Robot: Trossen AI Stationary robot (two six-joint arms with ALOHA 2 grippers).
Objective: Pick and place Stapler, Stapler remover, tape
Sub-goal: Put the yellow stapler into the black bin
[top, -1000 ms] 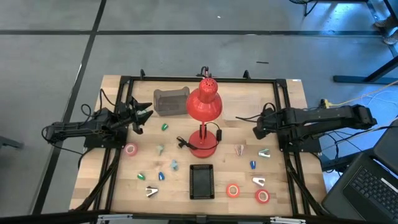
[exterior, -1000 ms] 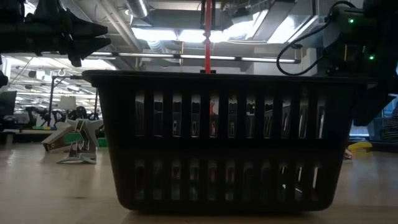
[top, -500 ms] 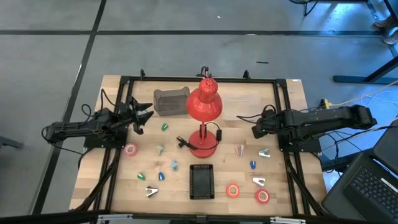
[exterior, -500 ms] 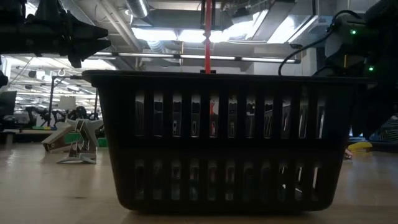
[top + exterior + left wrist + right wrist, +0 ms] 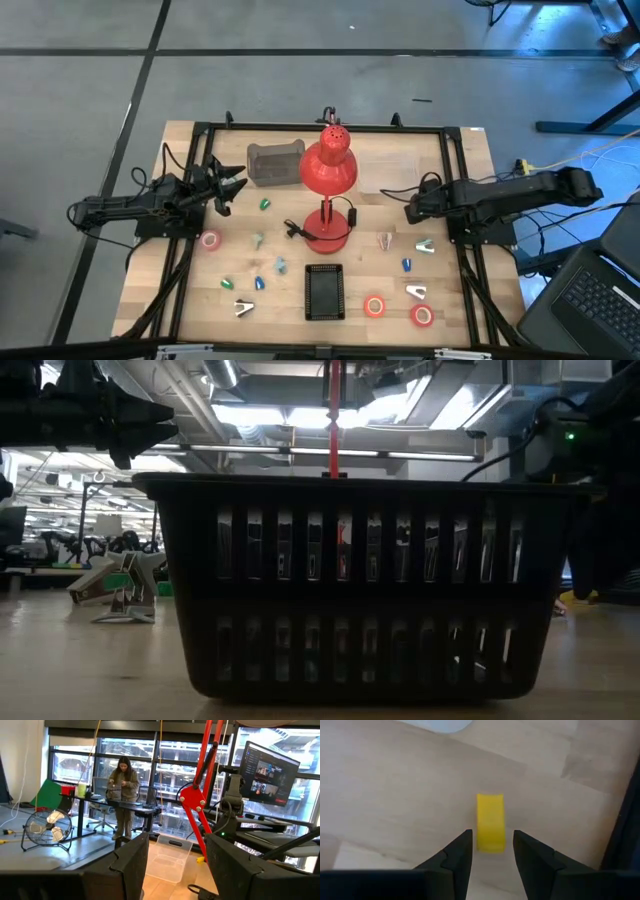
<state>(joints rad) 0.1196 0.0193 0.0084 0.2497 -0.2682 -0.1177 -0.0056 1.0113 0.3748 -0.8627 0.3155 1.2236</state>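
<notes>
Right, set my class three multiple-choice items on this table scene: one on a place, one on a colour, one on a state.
1. Where is the black basket?
A. in front of the red lamp's base
B. by the left arm
C. off the table

2. What colour is the object standing on edge ahead of the right hand?
A. green
B. yellow
C. blue

3. How are the left hand's fingers?
A. shut on tape
B. apart, holding nothing
C. hidden

Key: 1 A, the high view shows it there; 2 B, the right wrist view shows yellow; 3 B, only the room shows between them.
</notes>
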